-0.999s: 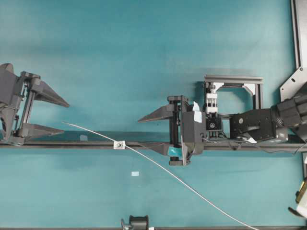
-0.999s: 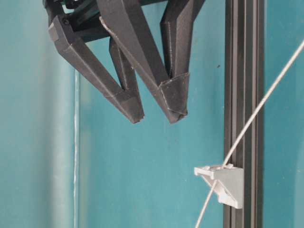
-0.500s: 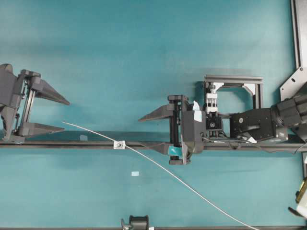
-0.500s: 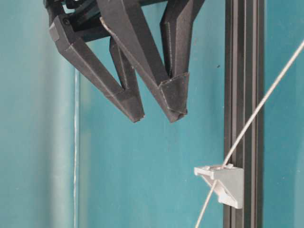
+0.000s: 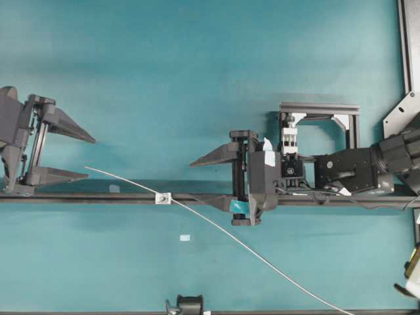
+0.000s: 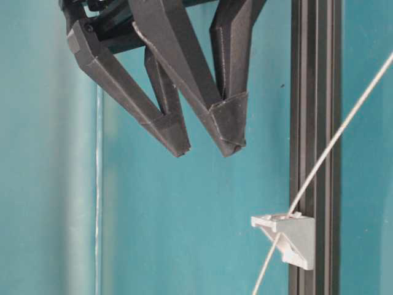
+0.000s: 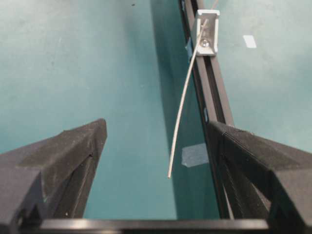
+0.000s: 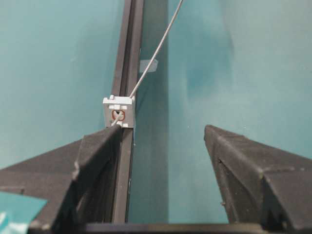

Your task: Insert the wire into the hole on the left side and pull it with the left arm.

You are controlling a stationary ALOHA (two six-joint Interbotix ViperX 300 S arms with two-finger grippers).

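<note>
The thin grey wire [image 5: 249, 249] runs from the lower right up through the hole in the small white block [image 5: 163, 197] on the black rail. Its free end [image 5: 86, 168] sticks out to the left. My left gripper [image 5: 90, 158] stands open just left of that end, which lies between its fingers and untouched [image 7: 168, 175]. My right gripper [image 5: 193, 180] is open to the right of the block, holding nothing, with one finger [image 8: 105, 139] over the rail just short of the block [image 8: 118, 112]. In the table-level view black fingers [image 6: 178, 138] hang clear of the block [image 6: 288, 239].
The black rail [image 5: 98, 197] crosses the teal table from left to right. A black frame with a white clamp block [image 5: 289, 138] stands behind the right wrist. A small pale tape patch [image 5: 184, 237] lies below the rail. A metal bracket [image 5: 408, 65] lines the right edge.
The left gripper has shifted very slightly. Wire, block and right arm stay where they were.
</note>
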